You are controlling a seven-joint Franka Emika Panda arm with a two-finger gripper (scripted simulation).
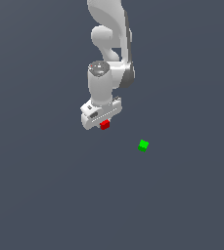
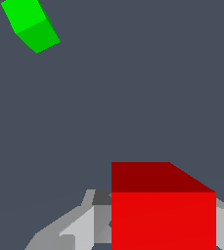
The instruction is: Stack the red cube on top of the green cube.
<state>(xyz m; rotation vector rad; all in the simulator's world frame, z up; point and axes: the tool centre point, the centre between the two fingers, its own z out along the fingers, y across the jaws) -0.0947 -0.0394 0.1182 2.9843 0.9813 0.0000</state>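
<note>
The red cube sits between the fingers of my white gripper, which points down and is shut on it. In the wrist view the red cube fills the space between the grey fingers, which press on its sides. The green cube lies alone on the dark grey floor, some way off to the exterior view's right and nearer the camera than the gripper. In the wrist view the green cube is small and far from the red cube. I cannot tell whether the red cube touches the floor.
The floor is a plain dark grey surface with no other objects in view. The white arm rises from the gripper toward the top of the exterior view.
</note>
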